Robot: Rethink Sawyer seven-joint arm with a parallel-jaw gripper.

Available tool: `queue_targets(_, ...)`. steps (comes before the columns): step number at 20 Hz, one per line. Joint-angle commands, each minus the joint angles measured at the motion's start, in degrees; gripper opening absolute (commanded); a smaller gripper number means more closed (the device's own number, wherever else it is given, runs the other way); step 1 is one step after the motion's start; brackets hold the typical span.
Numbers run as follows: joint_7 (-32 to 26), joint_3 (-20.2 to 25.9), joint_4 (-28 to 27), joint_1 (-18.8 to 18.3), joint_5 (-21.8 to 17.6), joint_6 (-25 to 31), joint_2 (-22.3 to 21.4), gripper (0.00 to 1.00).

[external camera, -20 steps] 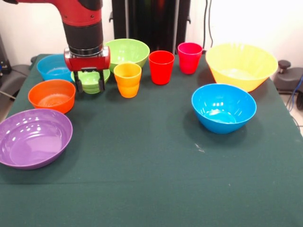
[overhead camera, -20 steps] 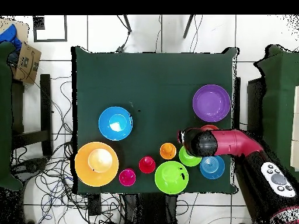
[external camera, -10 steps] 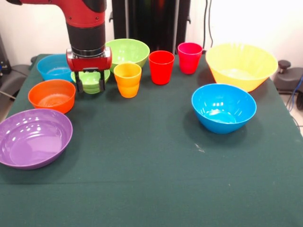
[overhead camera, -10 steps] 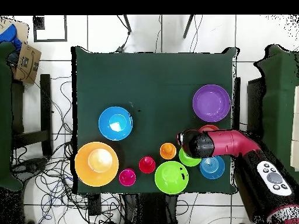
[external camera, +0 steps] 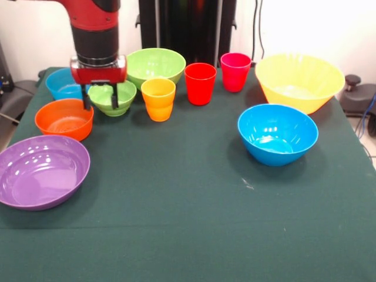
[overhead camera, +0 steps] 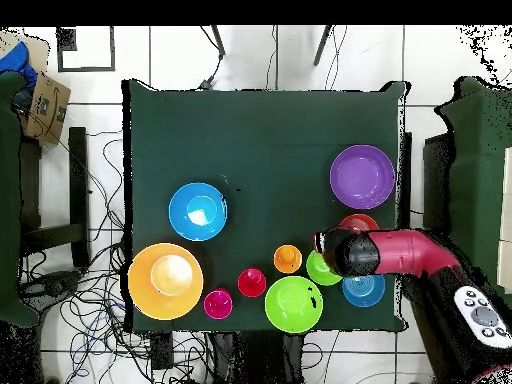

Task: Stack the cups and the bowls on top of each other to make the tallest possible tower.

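My gripper (external camera: 101, 101) hangs open over the left rim of the small green bowl (external camera: 114, 96), one finger outside the rim and the other in front of the bowl. Right of that bowl stand the yellow-orange cup (external camera: 158, 98), the red cup (external camera: 200, 83) and the pink cup (external camera: 235, 71). The orange bowl (external camera: 64, 118) sits just left of the gripper, and a small blue bowl (external camera: 63, 83) lies behind it. In the overhead view the arm (overhead camera: 385, 251) covers part of the orange bowl (overhead camera: 358, 221) and the small green bowl (overhead camera: 319, 269). Every cup and bowl stands alone; no tower shows.
A large green bowl (external camera: 155, 63) stands behind the orange cup. The wide purple bowl (external camera: 41, 171) is at the front left, a blue bowl (external camera: 277, 134) at mid right, and a large yellow bowl (external camera: 299, 80) at the back right. A dark green cloth (external camera: 194, 223) covers the table.
The gripper has shifted left from over the middle of the small green bowl to its left rim. The bowls and cups stay where they were.
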Motion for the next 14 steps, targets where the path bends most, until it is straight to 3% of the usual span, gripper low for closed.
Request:
queue_targets(1, -6.6, 3.5, 2.2, -2.6, 0.3, 1.0, -3.7, 1.00)
queue_targets(7, -8.2, 5.8, 2.8, -5.8, 0.2, 0.2, -4.0, 1.00)
queue_targets(14, -6.3, 5.1, 1.3, -6.8, -3.7, -3.8, 1.3, 1.00)
